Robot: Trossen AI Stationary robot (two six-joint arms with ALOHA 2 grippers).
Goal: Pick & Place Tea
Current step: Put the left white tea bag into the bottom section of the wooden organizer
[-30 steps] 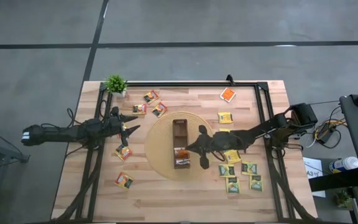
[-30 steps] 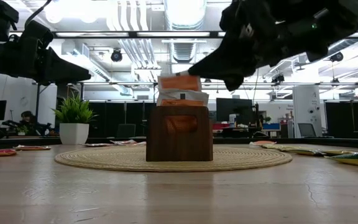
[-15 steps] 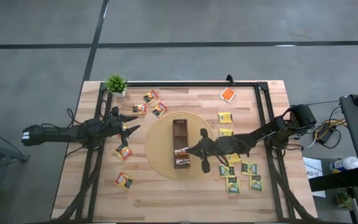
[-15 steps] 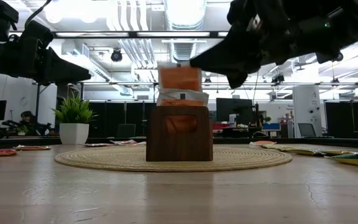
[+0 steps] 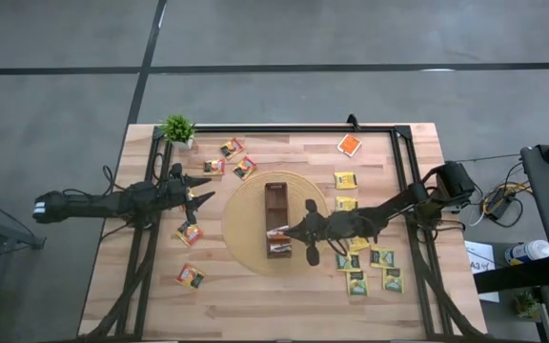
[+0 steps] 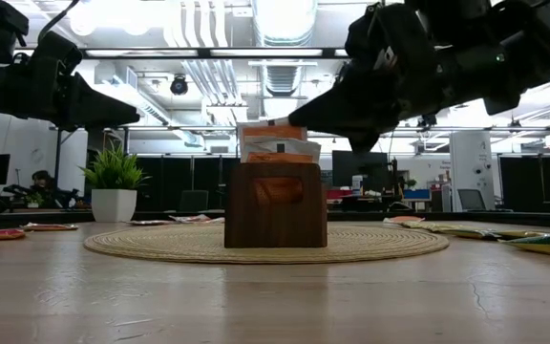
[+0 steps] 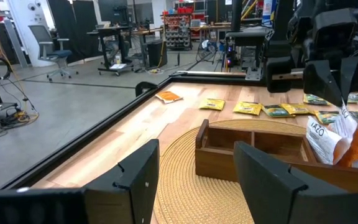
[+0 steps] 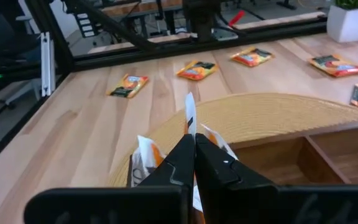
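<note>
A long brown wooden box (image 5: 276, 198) stands on the round woven mat (image 5: 244, 229); sachets stand upright in its near compartment (image 6: 280, 150). My right gripper (image 6: 292, 118) reaches in from the table's right and is shut on an orange tea sachet (image 6: 273, 134) at the top of that compartment. Loose tea sachets lie flat on the table to the left (image 5: 190, 232) and right (image 5: 382, 255) of the mat. My left gripper (image 5: 198, 197) waits open at the mat's left, clear of everything. My right gripper pinches the orange sachet's upper edge (image 6: 285, 124) between its two fingers; in the right wrist view the sachet shows edge-on (image 8: 189, 115) ahead of the shut fingertips. The fingers come from the table's right, slanting slightly down. The sachet stands upright, its lower part among the sachets in the box.
A small potted plant (image 5: 177, 128) stands at the far left corner. Black frame rails (image 5: 406, 181) run along the table's sides and far edge. More sachets lie near the far edge (image 5: 349, 145) and near the left front (image 5: 191, 276).
My right gripper has come down toward the box, staying shut on the orange sachet. The sachet stood tall above the box half a second ago; now it is a little lower, with its upper part still showing above the box.
</note>
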